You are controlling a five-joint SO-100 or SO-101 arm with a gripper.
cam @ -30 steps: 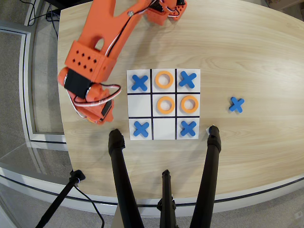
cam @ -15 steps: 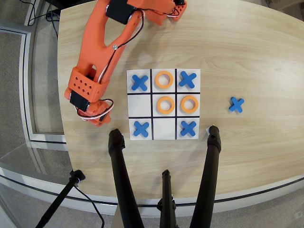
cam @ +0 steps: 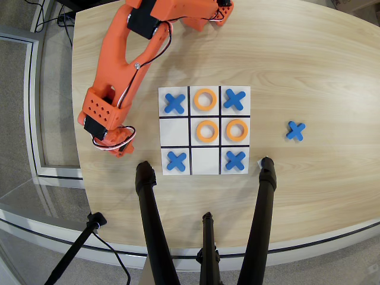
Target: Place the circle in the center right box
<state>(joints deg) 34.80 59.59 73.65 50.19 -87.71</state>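
Orange arm: it reaches from the table's top edge down the left side of the overhead view, wrist bent toward the table.
Gripper [cam: 119, 147]: low over bare wood, left of the board; the fingers are hidden under the wrist, so I cannot tell whether they are apart or together, and nothing shows held in them.
Board [cam: 204, 167]: white square with black lines, three by three, just right of the fingers and not touching them.
Circle [cam: 237, 130]: orange ring lying flat in the middle row's end cell farthest from the fingers, well apart from them.
Box [cam: 244, 120]: that same far end cell of the middle row; the ring sits inside its lines.
Other rings: one in the centre cell [cam: 206, 130], next to the circle on the side toward the fingers; one in the top middle cell [cam: 205, 100].
Near cell [cam: 174, 130]: the middle row's end cell closest to the fingers, white and bare.
Crosses: blue, on all four corner cells; the bottom left one [cam: 176, 161] lies closest to the fingers.
Loose cross [cam: 295, 130]: blue, on the wood beyond the board's far side, farthest from the fingers.
Table [cam: 309, 71]: pale wood grain, rounded edge.
Tripod legs [cam: 151, 219]: black, rising from the bottom edge, below the board.
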